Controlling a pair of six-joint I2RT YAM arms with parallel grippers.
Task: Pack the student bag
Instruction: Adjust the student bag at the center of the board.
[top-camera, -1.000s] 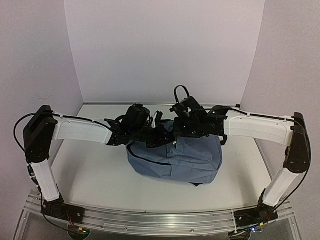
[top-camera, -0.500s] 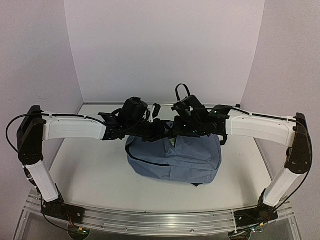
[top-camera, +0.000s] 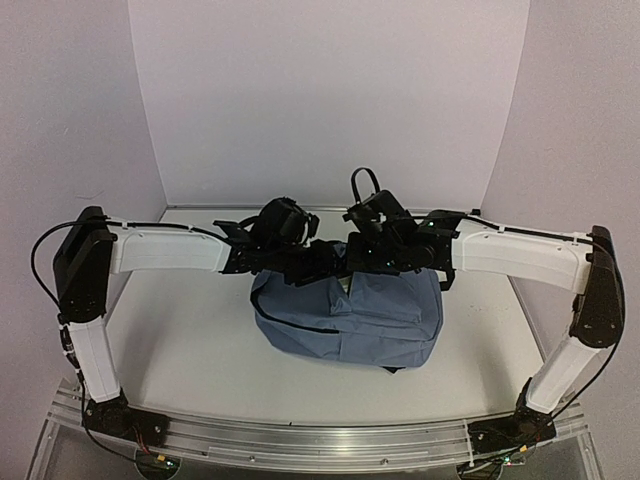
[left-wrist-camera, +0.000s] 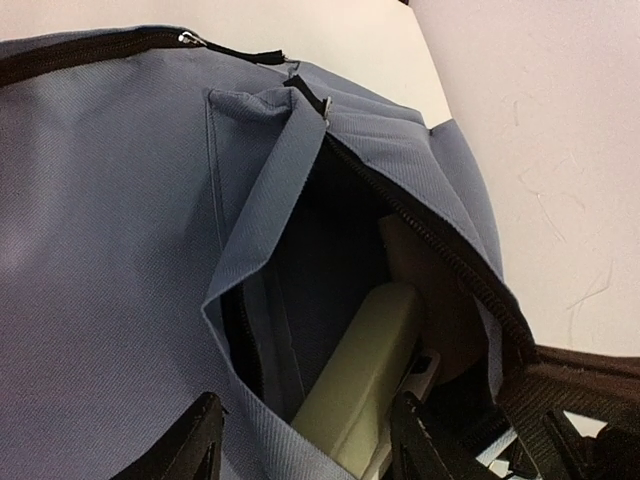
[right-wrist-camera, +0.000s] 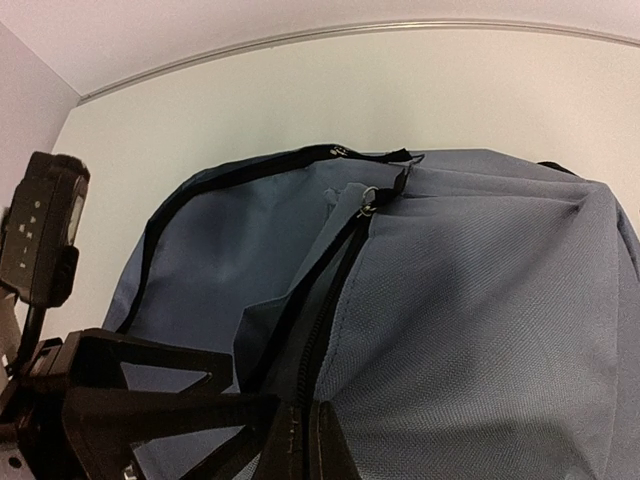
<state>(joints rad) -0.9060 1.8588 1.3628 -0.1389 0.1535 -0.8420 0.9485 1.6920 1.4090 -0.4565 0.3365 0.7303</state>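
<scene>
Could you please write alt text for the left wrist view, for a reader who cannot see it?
A slate-blue backpack gapes open at its zip, a pale cream object lying inside. The left gripper hangs at the opening, jaws apart.

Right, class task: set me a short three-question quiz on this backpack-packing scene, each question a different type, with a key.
1. True or false: the student bag is zipped fully closed.
2. The right hand is: A) open above the bag; B) shut on the bag's zip edge; C) holding a pen.
3. Fill in: in front of the open left hand, the pale block lies ____ the bag.
Key: 1 false; 2 B; 3 inside.
</scene>
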